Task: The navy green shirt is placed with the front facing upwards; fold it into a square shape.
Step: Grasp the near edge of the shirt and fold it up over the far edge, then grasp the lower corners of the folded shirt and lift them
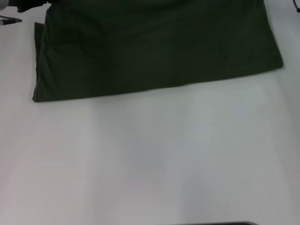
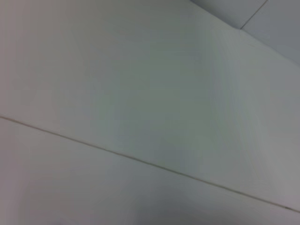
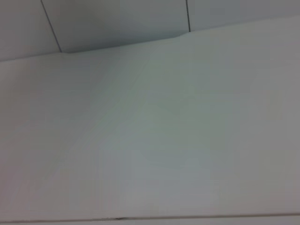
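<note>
From the head view, the navy green shirt lies folded into a smooth, soft, dark slab with straight edges on the white table, at its far side. A dark gripper part pokes in just beside the shirt's far left corner; whether it is open I cannot tell.

The left wrist view shows only pale flat surface with a thin seam.

The right wrist view shows the same matte white surface.

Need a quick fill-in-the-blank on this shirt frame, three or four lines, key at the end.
1. The navy green shirt lies on a ____ table.
2. In the head view, the shirt sits at the ____ side of the table.
3. Both wrist views show only ____ surfaces and no cloth.
4. The chest lettering is ____ in the head view.

Missing words: white; far; white; not visible
</note>
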Robot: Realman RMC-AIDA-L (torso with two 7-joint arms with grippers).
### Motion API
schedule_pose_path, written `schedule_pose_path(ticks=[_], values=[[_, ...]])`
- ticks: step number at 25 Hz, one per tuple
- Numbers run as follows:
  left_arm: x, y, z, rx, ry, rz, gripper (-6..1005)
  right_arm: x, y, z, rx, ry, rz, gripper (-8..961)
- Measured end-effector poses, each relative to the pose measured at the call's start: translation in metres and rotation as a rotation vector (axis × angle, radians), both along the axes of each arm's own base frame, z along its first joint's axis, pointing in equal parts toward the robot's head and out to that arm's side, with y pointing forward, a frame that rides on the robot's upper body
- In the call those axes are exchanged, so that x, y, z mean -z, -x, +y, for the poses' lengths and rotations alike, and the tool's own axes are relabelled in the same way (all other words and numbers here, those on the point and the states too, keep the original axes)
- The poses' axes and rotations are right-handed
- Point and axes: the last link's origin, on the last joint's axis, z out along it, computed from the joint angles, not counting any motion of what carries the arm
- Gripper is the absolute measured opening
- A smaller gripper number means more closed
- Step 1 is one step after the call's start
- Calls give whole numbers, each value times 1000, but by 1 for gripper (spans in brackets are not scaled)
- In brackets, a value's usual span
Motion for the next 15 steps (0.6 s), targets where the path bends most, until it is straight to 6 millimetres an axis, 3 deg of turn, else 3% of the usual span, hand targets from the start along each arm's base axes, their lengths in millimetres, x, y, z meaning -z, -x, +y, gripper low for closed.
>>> schedule_pose_path(ticks=[6, 8, 12, 15], values=[[4, 5, -3, -29, -25, -35, 45, 0, 1, 2, -14, 1, -35, 166], [6, 6, -4, -33, -24, -37, 113, 0, 3, 3, -22, 3, -52, 170], [7, 7, -5, -36, -22, -38, 248, 1, 4, 5, -23, 6, -57, 327], [8, 7, -5, -36, -18, -40, 453, -2, 5, 6, -24, 22, -51, 421]])
